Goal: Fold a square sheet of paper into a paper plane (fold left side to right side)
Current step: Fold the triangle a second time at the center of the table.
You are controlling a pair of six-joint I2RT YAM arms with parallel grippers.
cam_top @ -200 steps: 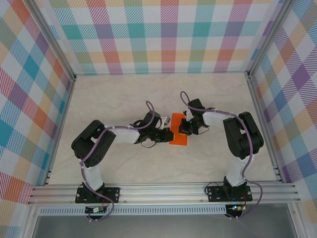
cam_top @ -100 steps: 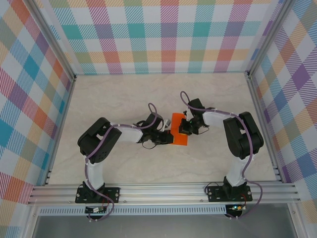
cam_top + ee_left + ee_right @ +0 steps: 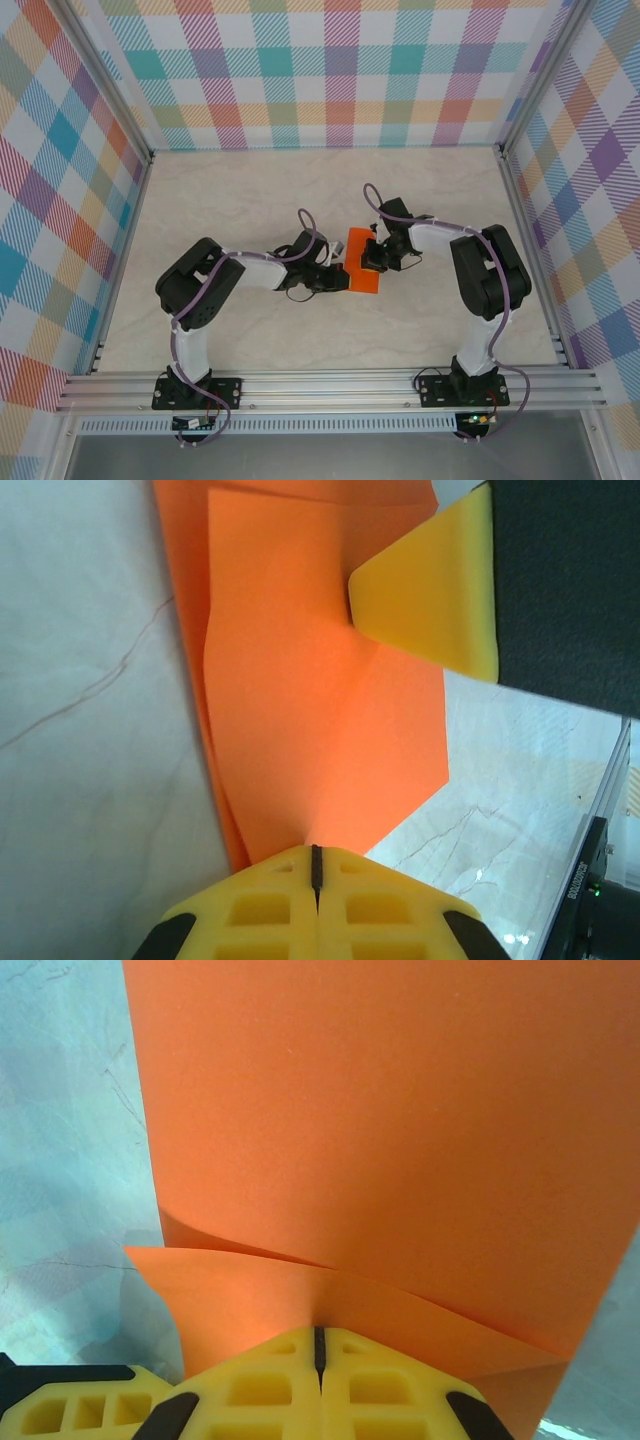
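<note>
Top external — L pincer (image 3: 340, 278) & R pincer (image 3: 371, 260) closed, tips on orange sheet (image 3: 360, 284)

The square sheet of paper (image 3: 361, 270) is lying doubled over itself at mid-tabletop (image 3: 250, 200). The left fingers (image 3: 262, 912) are pinching its left edge, and the right fingers (image 3: 262, 1388) are pinching its right edge, opposite.

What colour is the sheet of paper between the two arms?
Plain bright orange. The sheet of paper shows best in the right wrist view.
</note>
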